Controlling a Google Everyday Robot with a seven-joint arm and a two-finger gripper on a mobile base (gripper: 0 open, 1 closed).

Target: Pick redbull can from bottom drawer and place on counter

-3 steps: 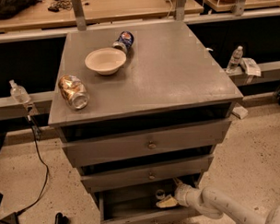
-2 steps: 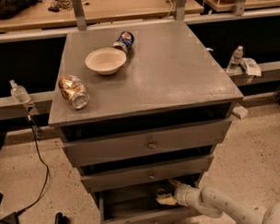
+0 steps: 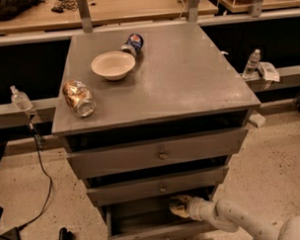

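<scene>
The bottom drawer (image 3: 154, 234) is pulled open under the two wider drawers. My gripper (image 3: 179, 206) reaches into it from the right, at the end of my white arm (image 3: 227, 217), just below the middle drawer's front. The redbull can shows only partly between the gripper's jaws; the drawer's inside is dark and the gripper covers most of the can. The counter (image 3: 188, 81) is the grey cabinet top above.
On the counter stand a cream bowl (image 3: 113, 65), a gold-brown can (image 3: 79, 98) lying on its side at the front left, and a blue can (image 3: 133, 43) lying behind the bowl. A black cable (image 3: 40, 160) hangs left of the cabinet. Plastic bottles (image 3: 251, 63) stand on the side rails.
The gripper has edged slightly further into the bottom drawer. Nothing else has moved.
</scene>
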